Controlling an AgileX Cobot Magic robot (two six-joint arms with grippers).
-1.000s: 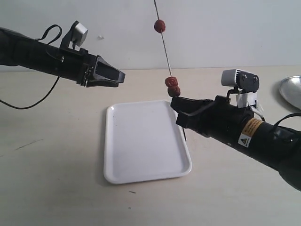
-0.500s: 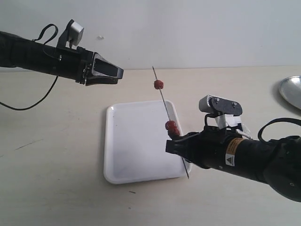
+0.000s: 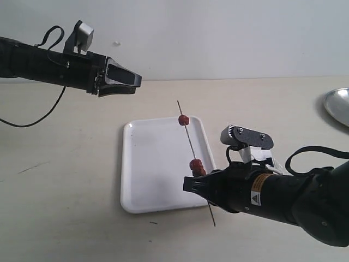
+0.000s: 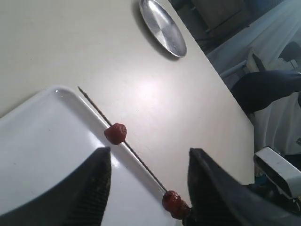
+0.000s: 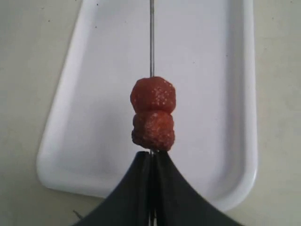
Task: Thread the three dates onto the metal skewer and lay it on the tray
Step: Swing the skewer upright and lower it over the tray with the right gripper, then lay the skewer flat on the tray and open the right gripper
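Note:
My right gripper (image 3: 197,184) (image 5: 151,157) is shut on the metal skewer (image 3: 188,139) (image 5: 151,37) and holds it tilted above the right part of the white tray (image 3: 147,164) (image 5: 89,94). Two dates (image 3: 197,165) (image 5: 153,113) sit stacked on the skewer just above the fingertips. A third date (image 3: 184,119) (image 4: 115,133) sits near the skewer's far tip. The skewer's short lower end pokes out below the gripper past the tray's front edge. My left gripper (image 3: 136,83) (image 4: 148,188) hangs open and empty, high above the tray's far left side.
A round silver metal dish (image 3: 338,106) (image 4: 162,27) rests at the far right of the beige table. A black cable (image 3: 32,117) trails from the left arm over the table.
My right gripper has come down and toward the front, lowering the skewer with its dates from high in the air to just above the tray. The left gripper has barely moved.

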